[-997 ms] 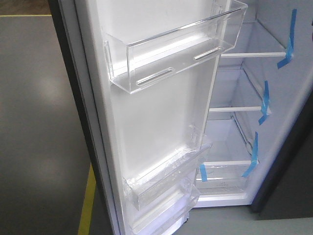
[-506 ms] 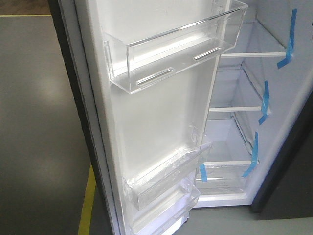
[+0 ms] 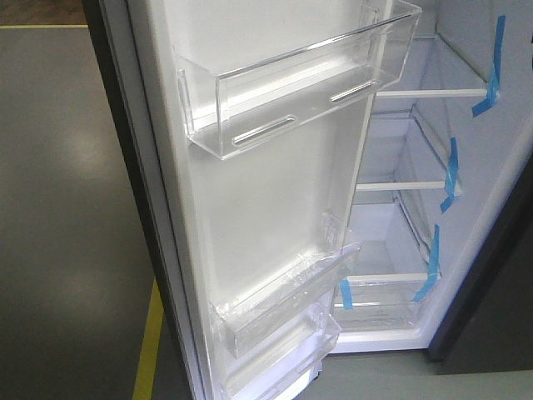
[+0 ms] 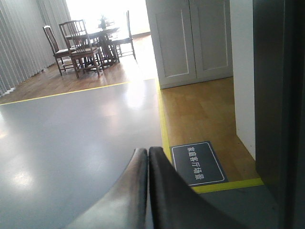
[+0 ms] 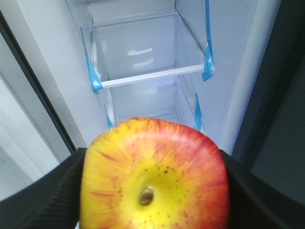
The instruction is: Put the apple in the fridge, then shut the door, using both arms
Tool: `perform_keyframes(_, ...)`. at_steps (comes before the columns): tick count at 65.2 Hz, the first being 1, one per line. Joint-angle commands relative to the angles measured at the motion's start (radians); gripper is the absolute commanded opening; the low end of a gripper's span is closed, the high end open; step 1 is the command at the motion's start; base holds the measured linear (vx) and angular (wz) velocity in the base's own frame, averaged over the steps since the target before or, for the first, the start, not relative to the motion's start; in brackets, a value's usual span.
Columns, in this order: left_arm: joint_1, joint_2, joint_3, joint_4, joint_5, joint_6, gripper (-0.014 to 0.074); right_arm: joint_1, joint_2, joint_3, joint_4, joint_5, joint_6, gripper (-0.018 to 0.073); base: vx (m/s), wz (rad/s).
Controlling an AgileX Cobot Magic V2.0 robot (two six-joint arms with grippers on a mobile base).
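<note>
**Apple held before the open fridge; placing and closing not yet done**

The apple is clasped by the right gripper, facing the glass shelves, and is not yet set down. The door is seen wide open. The left gripper is pressed closed on nothing, beside the fridge.

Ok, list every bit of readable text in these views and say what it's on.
"家庭客厅场景": white characters on the dark floor sign; slightly blurred, so the reading is tentative.
No text shows on the fridge, door or apple.
</note>
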Motion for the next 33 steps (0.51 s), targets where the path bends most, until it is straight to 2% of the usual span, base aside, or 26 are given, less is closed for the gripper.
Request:
perform_keyframes(1, -0.004, -0.014, -0.017, -0.001, -0.078, -0.007, -0.0006, -0.004, -0.036, -0.03, -0.003, -0.09, -0.009, 0.0221, 0.0, 0.0)
perform_keyframes(7, -0.004, -0.014, -0.017, -0.001, -0.078, -0.007, -0.0006, -0.004, -0.065, -0.032, 0.028, -0.105, -0.023, 0.0221, 0.0, 0.0)
perform_keyframes(12, -0.004, -0.014, -0.017, -0.001, -0.078, -0.007, -0.0006, -0.004, -0.101, -0.034, 0.08, -0.171, -0.049, 0.0221, 0.0, 0.0)
perform_keyframes(20, -0.004, -0.014, -0.017, -0.001, -0.078, -0.007, -0.0006, -0.004, -0.142, -0.037, 0.259, -0.293, -0.169, 0.0221, 0.0, 0.0)
perform_keyframes(26, -0.004, -0.014, -0.017, -0.001, -0.078, -0.007, -0.0006, 0.002, -0.141, -0.082, 0.457, -0.308, -0.359, 0.0221, 0.0, 0.0)
perform_keyframes(33, -0.004, -0.014, -0.017, -0.001, -0.078, -0.007, -0.0006, 0.06, -0.115, -0.153, 0.667, -0.3, -0.593, 0.0221, 0.0, 0.0)
